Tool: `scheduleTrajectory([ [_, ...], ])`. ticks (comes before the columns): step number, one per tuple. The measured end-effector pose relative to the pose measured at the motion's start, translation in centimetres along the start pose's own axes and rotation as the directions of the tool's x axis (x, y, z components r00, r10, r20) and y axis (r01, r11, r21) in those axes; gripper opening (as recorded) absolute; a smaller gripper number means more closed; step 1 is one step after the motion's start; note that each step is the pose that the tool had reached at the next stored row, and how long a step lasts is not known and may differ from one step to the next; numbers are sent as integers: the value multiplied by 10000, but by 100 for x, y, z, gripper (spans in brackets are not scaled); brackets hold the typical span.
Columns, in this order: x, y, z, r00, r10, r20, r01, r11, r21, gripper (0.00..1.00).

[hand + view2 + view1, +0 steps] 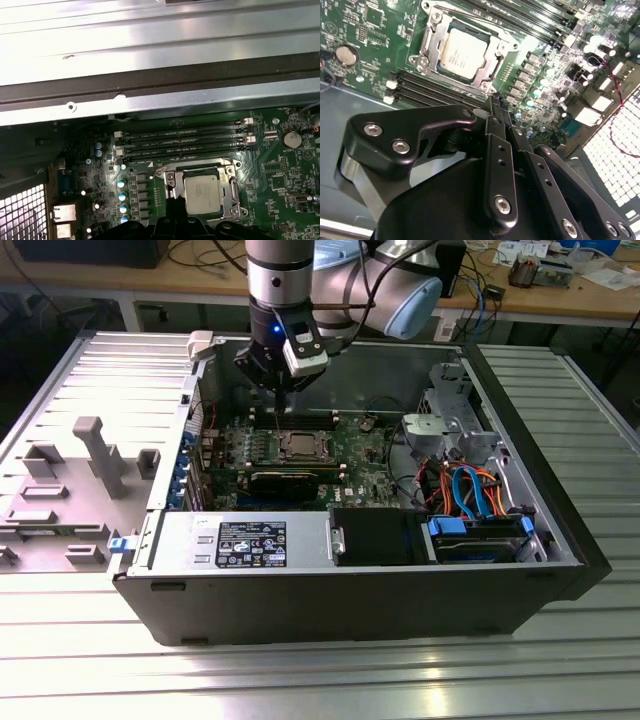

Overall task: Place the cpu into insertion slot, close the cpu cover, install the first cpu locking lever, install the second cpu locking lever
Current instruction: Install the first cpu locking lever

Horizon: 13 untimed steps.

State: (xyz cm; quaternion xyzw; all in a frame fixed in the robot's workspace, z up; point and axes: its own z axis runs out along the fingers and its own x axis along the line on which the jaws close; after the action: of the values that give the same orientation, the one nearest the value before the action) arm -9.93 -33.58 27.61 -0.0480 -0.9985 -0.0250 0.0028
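The jaws are hanging closed and empty; just below them the cpu (pixel 461 52) is sitting framed by the cpu cover (pixel 431 42).

Ribbed metal surface (pixel 560 660) fills the foreground, glare along lower frame. Wooden surface (pixel 570 300) across top of frame, strewn with cables (pixel 205 255).

You've an open case (pixel 330 615) lying on the ribbed metal bench (pixel 320 680). Inside — a green board (pixel 365 458), a power supply (pixel 240 540), a grey drive cage (pixel 445 410), orange and blue cables (pixel 470 490). Black memory slots (pixel 185 140) and a coin cell (pixel 290 139) sit on the board. Grey blocks (pixel 95 455) stand outside, at the exterior view's left.
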Motion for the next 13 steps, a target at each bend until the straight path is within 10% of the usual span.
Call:
scheduleTrajectory([
  [13, 194, -40, 13, 9935, -1137, -63, 1136, 9935, -63, 11],
])
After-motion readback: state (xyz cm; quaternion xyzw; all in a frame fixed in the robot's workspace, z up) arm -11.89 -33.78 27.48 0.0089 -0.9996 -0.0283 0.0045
